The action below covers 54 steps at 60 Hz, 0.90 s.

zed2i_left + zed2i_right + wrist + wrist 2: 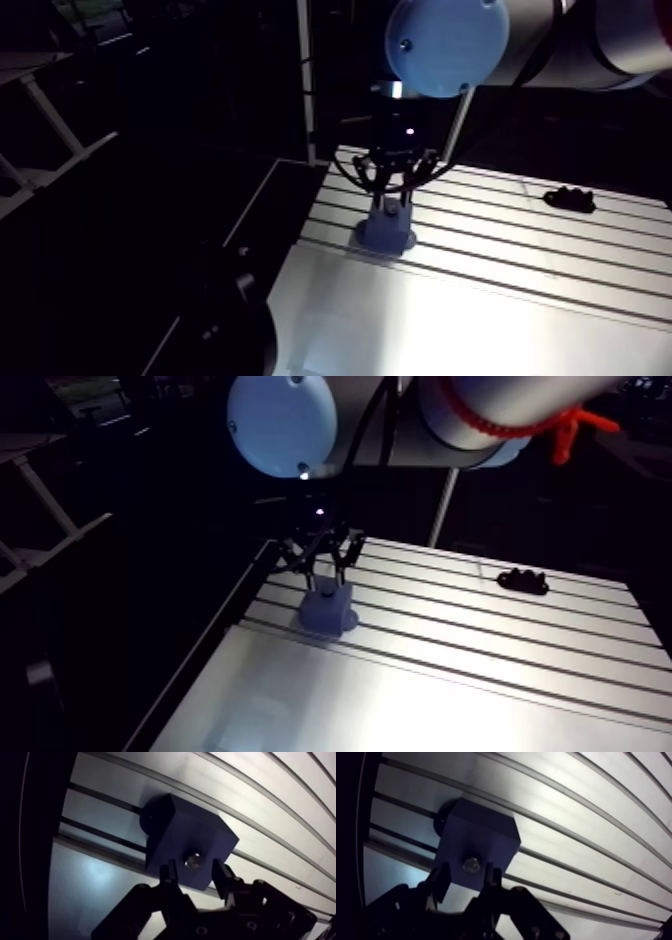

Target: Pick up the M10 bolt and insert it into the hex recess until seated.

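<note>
A dark blue block (186,832) stands on the slotted aluminium table (280,817) near its left edge. In the hole on the block's top face sits the shiny round head of the bolt (192,858). My gripper (194,873) hovers just over the block, open, one black finger (168,876) on each side of the bolt head with a clear gap to it. In the arm view the gripper (391,195) hangs straight above the block (386,232).
A small black part (524,581) lies on the table far to the right of the block. The table's left edge (232,616) runs close beside the block, with a dark drop beyond. A smooth plate (420,711) covers the near part of the table.
</note>
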Each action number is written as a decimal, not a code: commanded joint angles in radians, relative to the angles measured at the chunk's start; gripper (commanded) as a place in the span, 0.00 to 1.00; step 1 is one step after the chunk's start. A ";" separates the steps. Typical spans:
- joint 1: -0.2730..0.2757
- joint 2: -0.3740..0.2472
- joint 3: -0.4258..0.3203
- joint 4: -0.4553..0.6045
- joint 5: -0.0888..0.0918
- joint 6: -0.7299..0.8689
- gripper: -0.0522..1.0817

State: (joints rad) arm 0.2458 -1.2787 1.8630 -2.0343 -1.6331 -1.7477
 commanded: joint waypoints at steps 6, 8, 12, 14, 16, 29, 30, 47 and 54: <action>0.000 0.000 0.009 -0.021 0.003 0.072 0.51; 0.000 0.000 0.009 -0.022 -0.001 0.080 0.51; -0.002 0.000 0.009 -0.022 -0.003 0.091 0.52; -0.003 0.000 0.009 -0.022 -0.005 0.092 0.52; -0.003 0.000 0.009 -0.022 -0.006 0.093 0.52; -0.005 -0.001 0.009 -0.022 -0.006 0.115 0.53; -0.005 0.000 0.009 -0.022 -0.003 0.116 0.53; -0.004 -0.001 0.012 -0.022 0.002 0.136 0.54; -0.003 0.000 0.015 -0.022 0.002 0.136 0.55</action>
State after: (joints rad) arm 0.2417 -1.2803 1.8747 -2.0561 -1.6324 -1.6187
